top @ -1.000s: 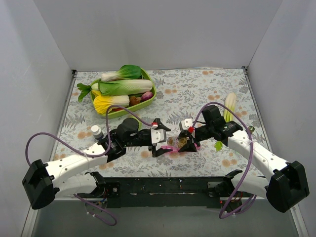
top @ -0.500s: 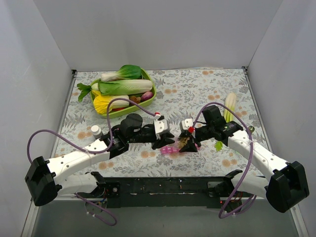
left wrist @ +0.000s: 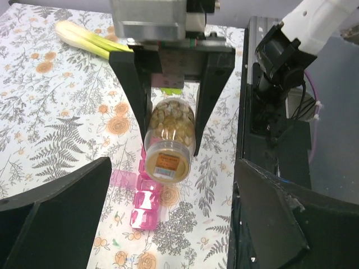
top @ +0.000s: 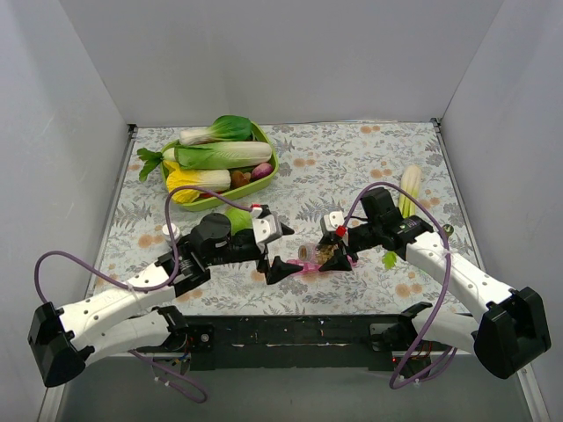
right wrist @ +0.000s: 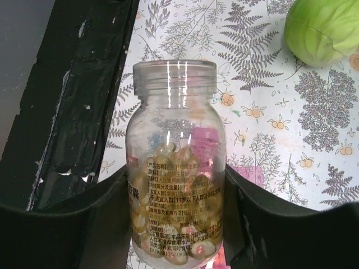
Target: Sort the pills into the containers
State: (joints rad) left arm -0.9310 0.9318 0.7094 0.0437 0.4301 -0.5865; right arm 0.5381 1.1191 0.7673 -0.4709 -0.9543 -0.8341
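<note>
My right gripper (top: 327,256) is shut on a clear bottle (top: 310,253) part-filled with amber pills (right wrist: 179,235) and holds it tilted just above the pink pill-box strip (top: 306,267). The right wrist view shows the bottle (right wrist: 175,168) capped between my fingers (right wrist: 78,224), with the pink strip (right wrist: 249,175) behind it. My left gripper (top: 274,260) is open and empty, just left of the bottle. The left wrist view shows the bottle (left wrist: 168,140) over the strip (left wrist: 145,196), with my left gripper (left wrist: 174,224) spread wide in front of them.
A green bowl (top: 264,178) of vegetables stands at the back left. A green round vegetable (top: 236,218) lies behind my left gripper. A small white-capped thing (top: 171,233) sits at the left. A pale leek (top: 410,189) and a green leaf (top: 389,259) lie by my right arm.
My left gripper has drawn back to the left, away from the bottle. My right gripper holds the bottle in almost the same place.
</note>
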